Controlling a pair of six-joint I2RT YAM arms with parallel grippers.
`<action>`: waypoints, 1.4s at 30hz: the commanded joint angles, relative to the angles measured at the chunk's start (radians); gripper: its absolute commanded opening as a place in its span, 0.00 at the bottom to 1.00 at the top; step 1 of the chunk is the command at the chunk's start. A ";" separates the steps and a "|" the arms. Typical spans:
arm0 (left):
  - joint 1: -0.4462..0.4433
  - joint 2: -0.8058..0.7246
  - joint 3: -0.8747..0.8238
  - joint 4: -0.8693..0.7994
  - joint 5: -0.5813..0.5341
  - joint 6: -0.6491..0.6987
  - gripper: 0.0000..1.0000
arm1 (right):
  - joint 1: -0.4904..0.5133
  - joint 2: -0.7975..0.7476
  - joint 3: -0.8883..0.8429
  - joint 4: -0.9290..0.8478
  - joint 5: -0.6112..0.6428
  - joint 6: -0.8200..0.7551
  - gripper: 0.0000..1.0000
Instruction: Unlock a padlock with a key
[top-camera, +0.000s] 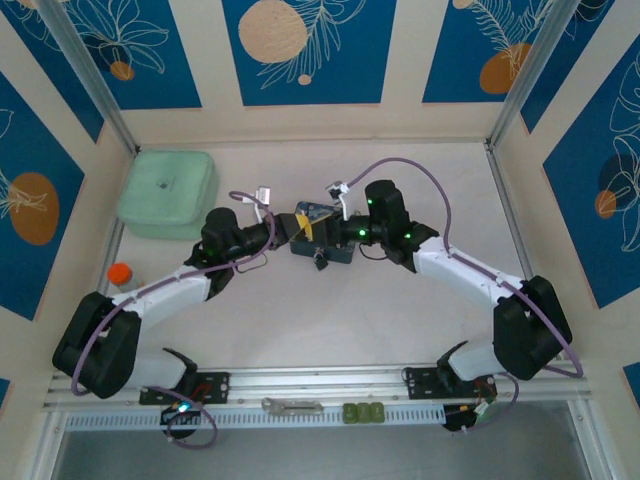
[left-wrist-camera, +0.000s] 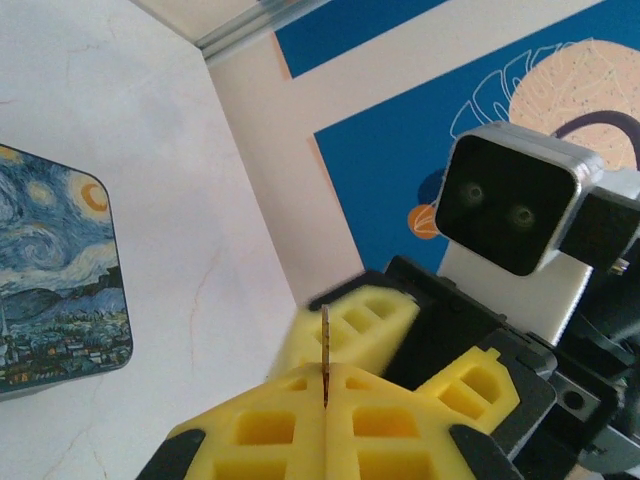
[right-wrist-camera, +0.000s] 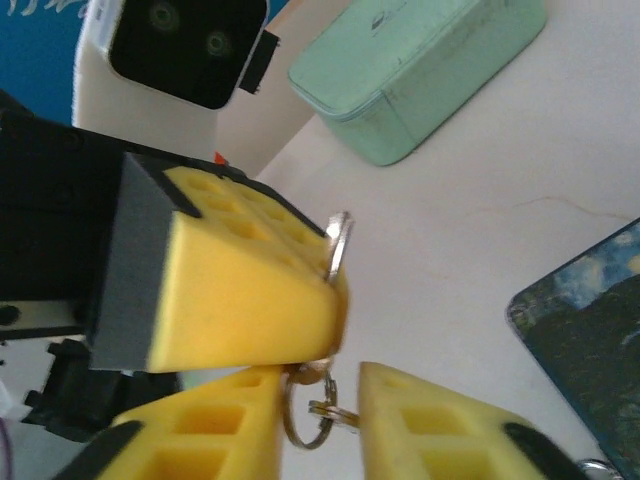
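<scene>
Left gripper (left-wrist-camera: 326, 400) pads clamp the key (left-wrist-camera: 326, 338), its blade edge-on and pointing toward the right gripper (left-wrist-camera: 405, 345); from the right wrist, those fingers (right-wrist-camera: 430, 430) stand apart around a dangling key ring (right-wrist-camera: 303, 428); overhead, the likely padlock (top-camera: 320, 262) lies just near-side of the tin (top-camera: 342, 250).

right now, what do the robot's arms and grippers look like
The left arm and right arm have white links between black joints, with purple cables alongside. The left gripper and right gripper have yellow, cell-patterned finger pads on black backing, each with a white-cased camera.
</scene>
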 joint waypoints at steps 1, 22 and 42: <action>-0.019 0.005 -0.016 0.046 0.006 -0.034 0.00 | 0.008 -0.005 0.026 -0.015 0.045 -0.039 0.15; -0.012 0.110 -0.006 0.196 -0.015 -0.082 0.39 | 0.014 -0.004 0.096 -0.254 0.050 -0.206 0.00; 0.011 -0.001 0.098 -0.222 -0.015 0.231 0.55 | -0.012 0.038 0.083 -0.296 0.024 -0.154 0.00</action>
